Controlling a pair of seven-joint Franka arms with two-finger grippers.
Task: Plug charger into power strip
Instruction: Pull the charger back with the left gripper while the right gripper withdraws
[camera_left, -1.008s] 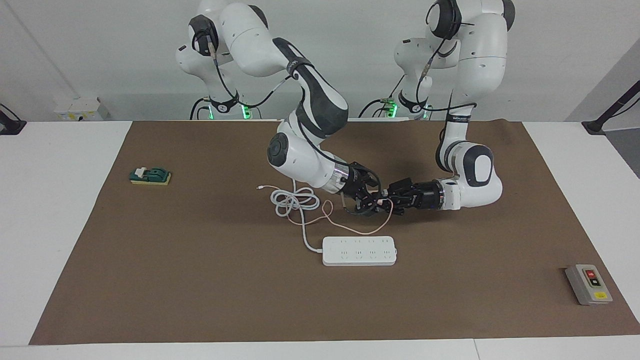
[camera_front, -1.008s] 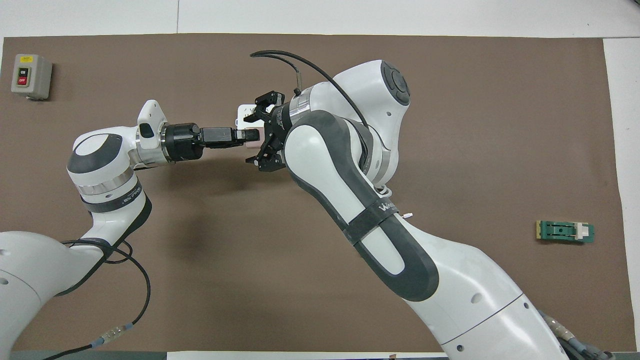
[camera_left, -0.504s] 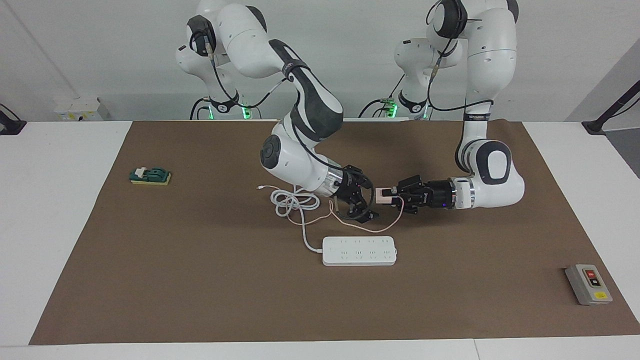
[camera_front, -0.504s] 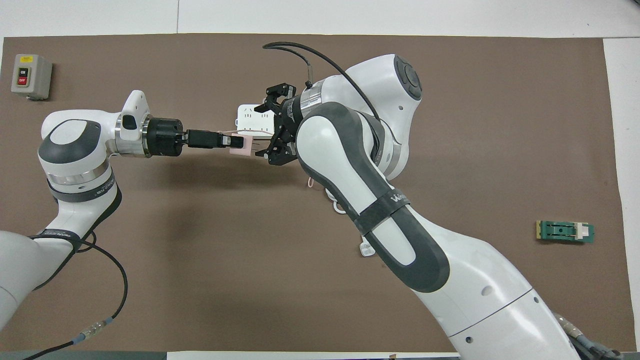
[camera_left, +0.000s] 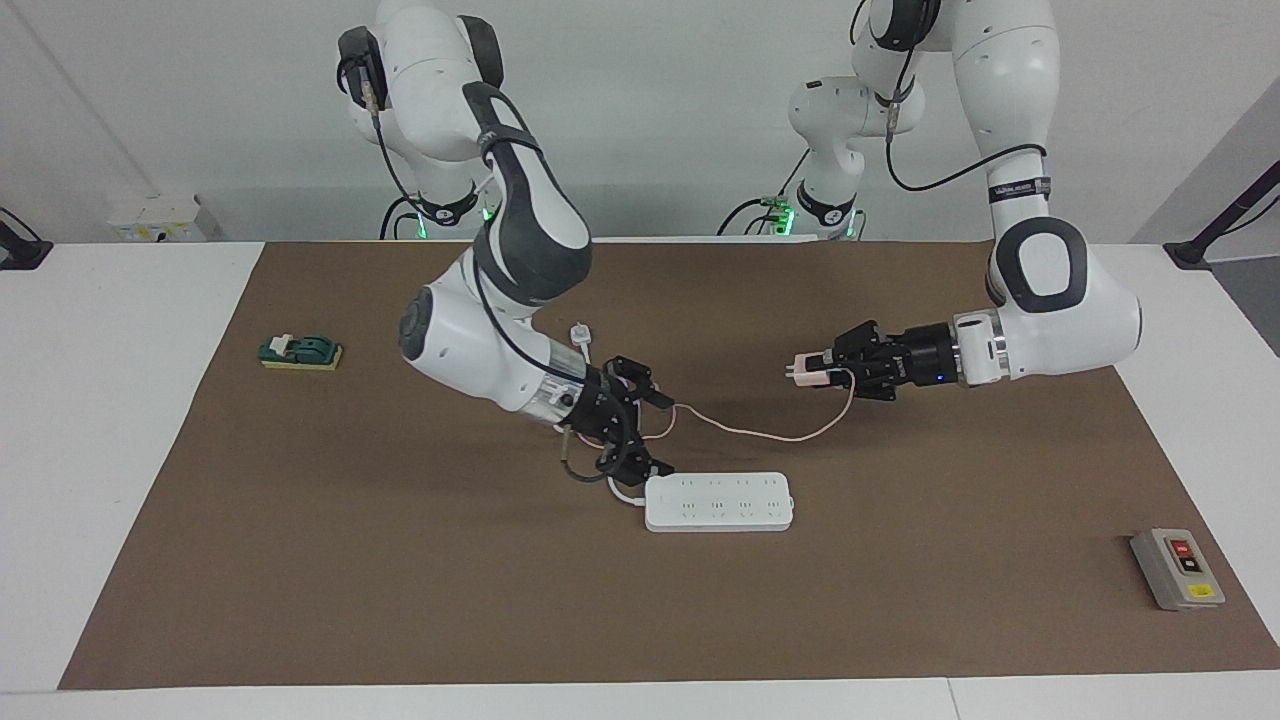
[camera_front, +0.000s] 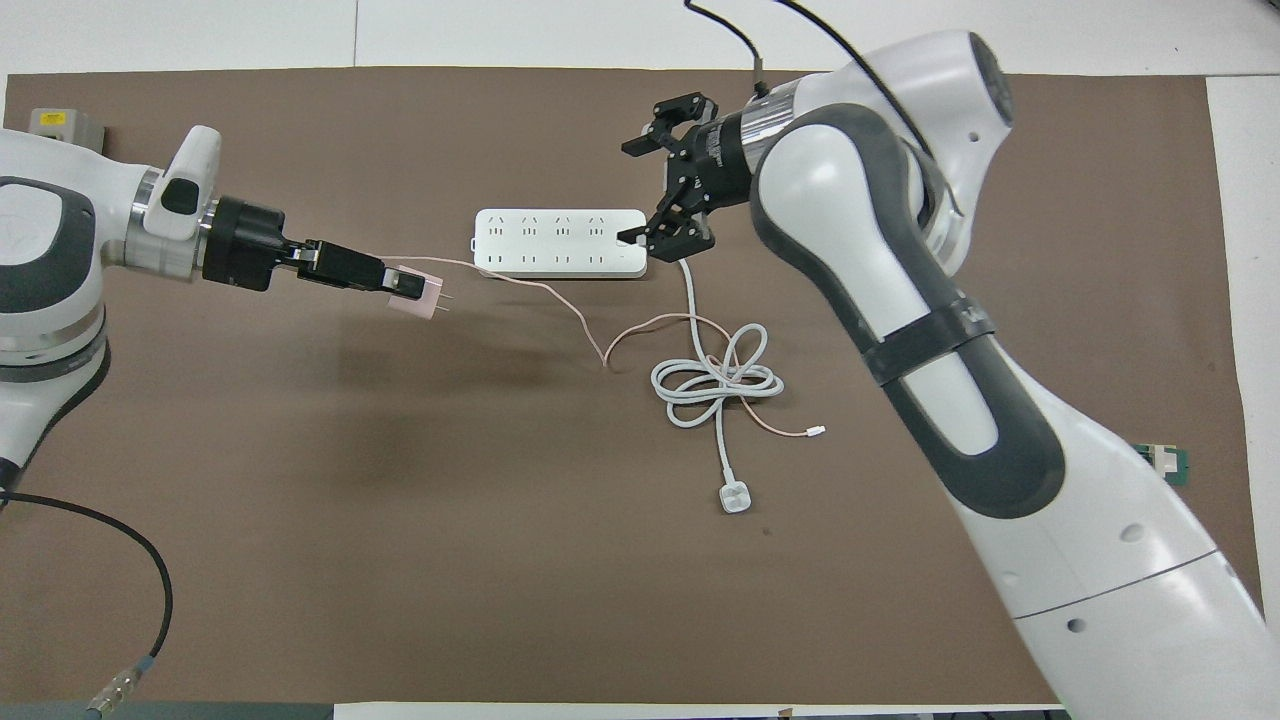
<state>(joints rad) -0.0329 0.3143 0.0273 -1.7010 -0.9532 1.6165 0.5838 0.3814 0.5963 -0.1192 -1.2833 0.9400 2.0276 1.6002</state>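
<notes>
The pale-pink charger (camera_left: 803, 372) (camera_front: 422, 296) is in my left gripper (camera_left: 815, 375) (camera_front: 405, 283), which is shut on it and holds it above the mat, off the power strip's end toward the left arm. Its prongs point toward the right arm's end. Its thin pink cable (camera_left: 770, 432) (camera_front: 540, 285) sags to the mat. The white power strip (camera_left: 720, 502) (camera_front: 560, 243) lies flat, sockets up. My right gripper (camera_left: 655, 430) (camera_front: 645, 190) is wide open and high above the strip's cord end; it does not touch.
The strip's thick white cord lies coiled (camera_front: 715, 380) nearer the robots, ending in a white plug (camera_left: 579, 332) (camera_front: 736, 497). A grey button box (camera_left: 1177, 568) (camera_front: 55, 125) sits at the left arm's end, a green block (camera_left: 300, 351) (camera_front: 1165, 462) at the right arm's end.
The two grippers met at the charger, then drew apart. The left gripper carried the charger toward its own end. The right gripper, open, swung over to the strip's cord end.
</notes>
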